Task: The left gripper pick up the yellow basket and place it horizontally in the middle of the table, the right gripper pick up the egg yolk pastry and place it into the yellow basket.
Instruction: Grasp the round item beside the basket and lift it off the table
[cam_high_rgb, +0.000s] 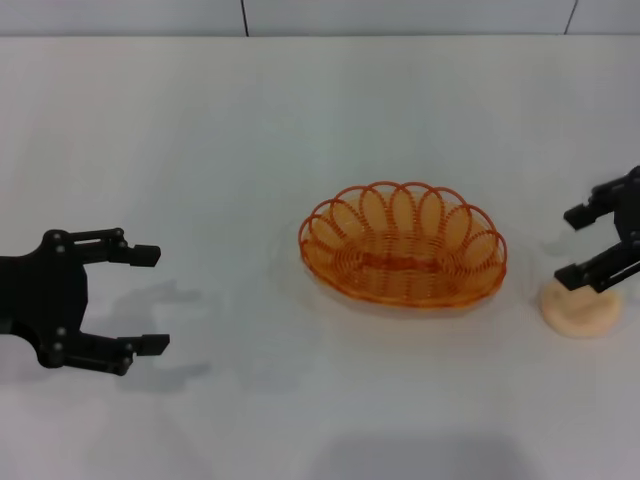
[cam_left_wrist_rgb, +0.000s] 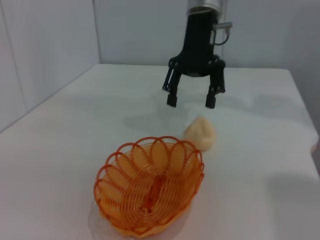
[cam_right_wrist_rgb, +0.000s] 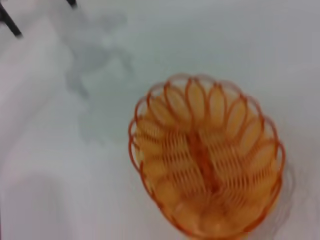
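Even, diffuse overhead lighting; table (cam_high_rgb: 200, 150) rendered bright white, no hard glare. Soft grey shadows cast beside left gripper (cam_high_rgb: 148, 300) and beneath right gripper (cam_high_rgb: 582, 246). Yellow basket (cam_right_wrist_rgb: 205, 155) blurred in right wrist view. Head view mildly soft, left wrist view moderately sharp.

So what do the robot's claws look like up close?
Both are black, with two thin fingers each. The left tool has a chunky black body dotted with small silvery screws, and squared fingertips. The right tool hangs from a black neck with a silvery metal collar on top and a thin grey cable looping at its side. Its fingers branch out like jointed legs.
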